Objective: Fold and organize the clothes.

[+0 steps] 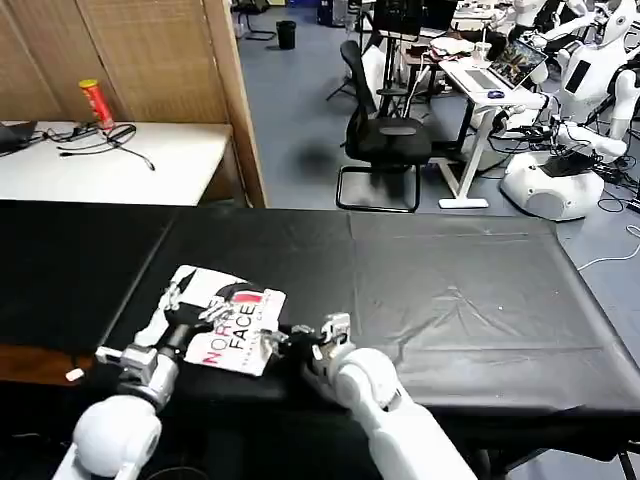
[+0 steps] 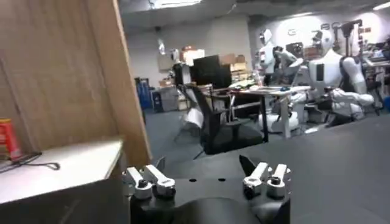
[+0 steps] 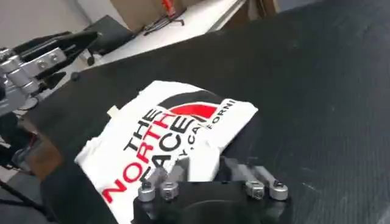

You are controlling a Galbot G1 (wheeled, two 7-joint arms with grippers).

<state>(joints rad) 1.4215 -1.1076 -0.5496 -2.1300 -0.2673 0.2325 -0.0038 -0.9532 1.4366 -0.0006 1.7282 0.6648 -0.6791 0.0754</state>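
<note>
T-shirt (image 1: 228, 320), folded small with its print up, lies on the black-covered bench (image 1: 450, 290) between the two grippers, the left gripper (image 1: 183, 297) open and empty above it, the right gripper (image 1: 305, 335) open just beside its edge, holding nothing.

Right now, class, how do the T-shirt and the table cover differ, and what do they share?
Colour: the T-shirt is white with black and red lettering; the table cover is plain black. Pose: the T-shirt is folded into a small packet; the table cover lies spread across the table. Shared: both are cloth. Left gripper is over the T-shirt, right gripper beside it.
</note>
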